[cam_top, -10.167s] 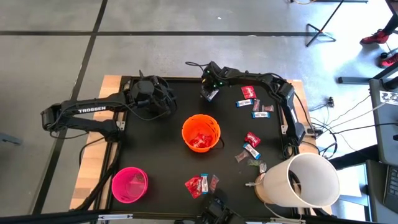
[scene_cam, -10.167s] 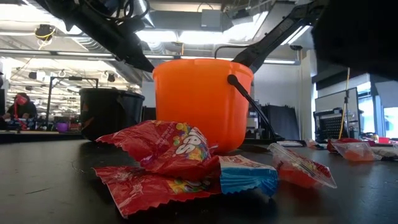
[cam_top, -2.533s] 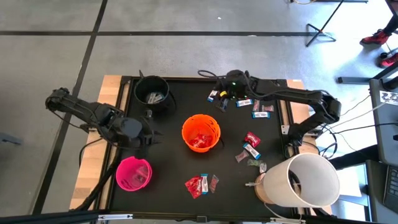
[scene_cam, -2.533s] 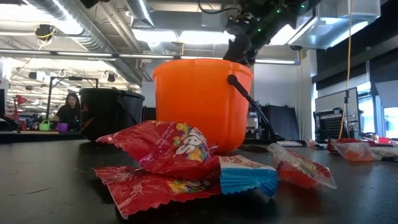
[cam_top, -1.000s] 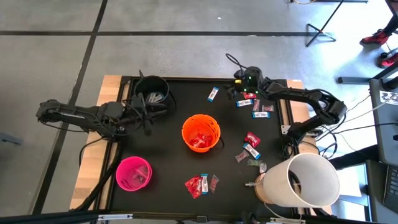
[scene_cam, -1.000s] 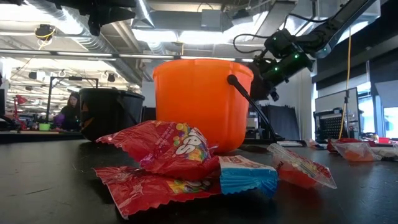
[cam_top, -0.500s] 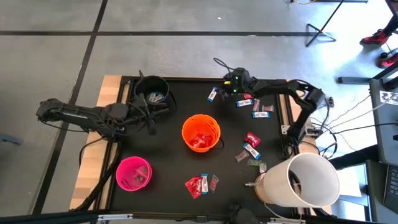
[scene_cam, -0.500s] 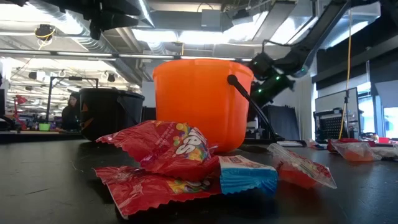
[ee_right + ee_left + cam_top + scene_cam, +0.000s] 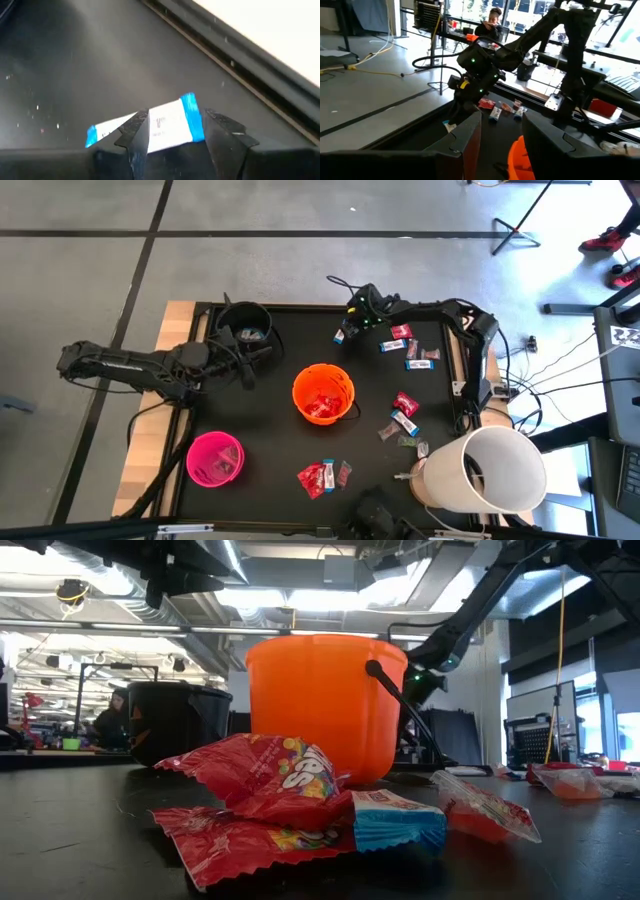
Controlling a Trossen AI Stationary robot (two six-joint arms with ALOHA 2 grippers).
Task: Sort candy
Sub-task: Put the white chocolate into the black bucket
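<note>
The candy lies scattered on the black table: a blue-and-white bar [image 9: 341, 335] near the far edge, more bars and red packets [image 9: 405, 350] to its right, red packets [image 9: 322, 477] near the front and others [image 9: 403, 415] on the right. My right gripper [image 9: 349, 326] is open and low over the far bar [image 9: 165, 127], which lies flat across the gap between its fingers [image 9: 136, 131]. My left gripper [image 9: 246, 361] is open [image 9: 502, 132], hovering between the black bucket [image 9: 246, 327] and the orange bucket [image 9: 323, 395]. My right gripper comes down slanting over one half of the blue-and-white bar, one finger above its middle and the other just past its end, and lying across its length. The bar rests flat on the table. Whether the fingers touch it I cannot tell.
A pink bucket [image 9: 212, 460] stands near the front left and a large white bucket [image 9: 488, 470] at the front right corner. The orange bucket holds red packets. In the low view red packets [image 9: 270, 785] lie before the orange bucket [image 9: 325, 705]. A person shows far off in the room.
My right gripper has moved toward the table's left along the far edge, from the cluster of bars and red packets to the single blue-and-white bar, and now stands over it. The bar has stayed where it was.
</note>
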